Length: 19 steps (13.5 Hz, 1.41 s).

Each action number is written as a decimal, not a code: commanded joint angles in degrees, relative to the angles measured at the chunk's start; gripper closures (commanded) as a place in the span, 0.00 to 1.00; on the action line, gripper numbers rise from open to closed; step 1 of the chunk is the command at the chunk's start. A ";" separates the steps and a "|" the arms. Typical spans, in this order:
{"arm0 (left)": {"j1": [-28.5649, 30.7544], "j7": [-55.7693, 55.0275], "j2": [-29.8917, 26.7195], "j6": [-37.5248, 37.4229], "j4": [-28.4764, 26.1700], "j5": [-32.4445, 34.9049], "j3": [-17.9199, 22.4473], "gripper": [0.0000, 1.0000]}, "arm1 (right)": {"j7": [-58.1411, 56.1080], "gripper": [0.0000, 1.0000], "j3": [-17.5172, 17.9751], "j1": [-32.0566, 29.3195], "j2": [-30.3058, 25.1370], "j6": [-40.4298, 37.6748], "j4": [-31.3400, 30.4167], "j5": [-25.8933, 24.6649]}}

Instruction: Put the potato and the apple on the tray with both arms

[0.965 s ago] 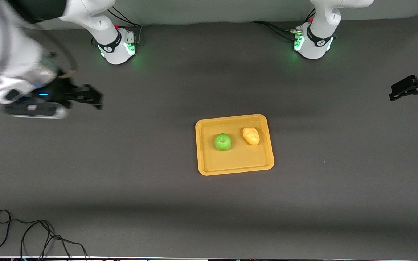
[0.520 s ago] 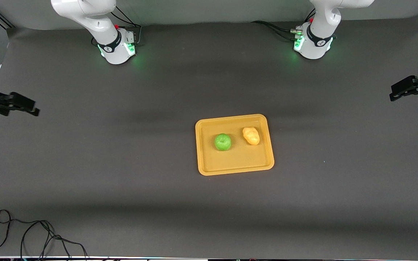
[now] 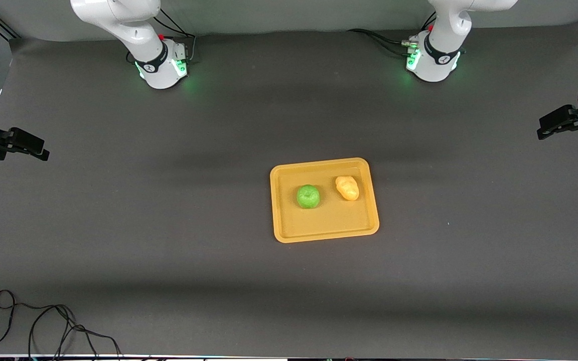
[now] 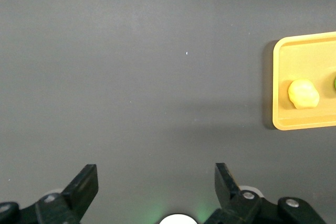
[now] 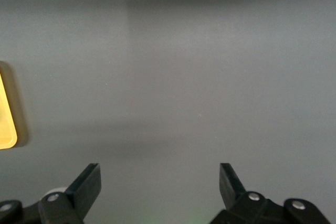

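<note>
My left gripper [image 4: 155,187] is wide open and holds nothing, up over the table's end. My right gripper [image 5: 157,184] is the same at its end. The round green apple [image 3: 308,196] and the lumpy yellow potato [image 3: 347,187] lie apart on the orange tray [image 3: 326,231].

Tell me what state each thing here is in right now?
apple: resting on the tray, free
potato: resting on the tray beside the apple, apart from it
tray: flat on the table
left gripper: open, empty, over bare table
right gripper: open, empty, over bare table
</note>
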 commanded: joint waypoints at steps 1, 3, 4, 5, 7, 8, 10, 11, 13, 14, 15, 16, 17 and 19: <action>-0.36 0.12 0.45 -0.15 0.53 0.21 0.06 0.01 | 0.50 0.00 1.45 -0.63 -0.72 0.11 -0.54 -0.31; -0.27 0.21 0.71 0.21 0.62 0.30 0.06 0.01 | 0.77 0.00 1.28 -0.63 -0.72 -0.85 -0.46 -0.31; -0.36 0.21 0.71 0.29 0.62 0.38 0.06 0.01 | 0.77 0.00 1.28 -0.72 -0.72 -0.85 -0.54 -0.31; -0.36 0.21 0.63 0.29 0.62 0.47 0.06 0.00 | 0.77 0.00 1.28 -0.72 -0.72 -0.94 -0.54 -0.31; -0.53 0.12 0.62 0.64 0.79 0.82 -0.02 0.00 | 0.77 0.00 1.28 -0.63 -0.63 -0.94 -0.46 -0.23; -0.53 0.21 0.62 0.99 0.70 0.82 -0.28 0.01 | 0.77 0.00 1.28 -0.72 -0.63 -0.94 -0.46 -0.23; -0.53 0.29 0.62 1.00 0.70 0.82 -0.55 0.01 | 0.77 0.00 1.28 -0.72 -0.46 -0.94 -0.46 -0.23; -0.53 0.21 0.62 0.82 0.70 0.74 -0.64 0.01 | 0.77 0.00 1.28 -0.72 -0.46 -0.94 -0.37 -0.23; -0.53 0.29 0.62 0.39 0.62 0.65 -0.64 0.01 | 0.77 0.00 1.19 -0.80 -0.37 -0.94 -0.37 -0.14; -0.53 0.21 0.62 0.30 0.62 0.65 -0.64 0.01 | 0.77 0.00 1.19 -0.81 -0.37 -0.94 -0.46 -0.14; -0.53 0.21 0.62 0.21 0.62 0.30 -0.64 0.01 | 0.77 0.00 1.19 -0.72 -0.37 -0.94 -0.37 -0.14; -0.53 0.21 0.62 0.21 0.62 0.21 -0.64 0.01 | 0.77 0.00 1.19 -0.72 -0.37 -0.94 -0.37 -0.14; -0.53 0.29 0.62 0.21 0.62 0.21 -0.64 0.01 | 0.77 0.00 1.28 -0.72 -0.37 -0.94 -0.37 -0.14; -0.53 0.21 0.62 0.29 0.62 0.21 -0.64 0.01 | 0.77 0.00 1.28 -0.72 -0.37 -0.94 -0.28 -0.14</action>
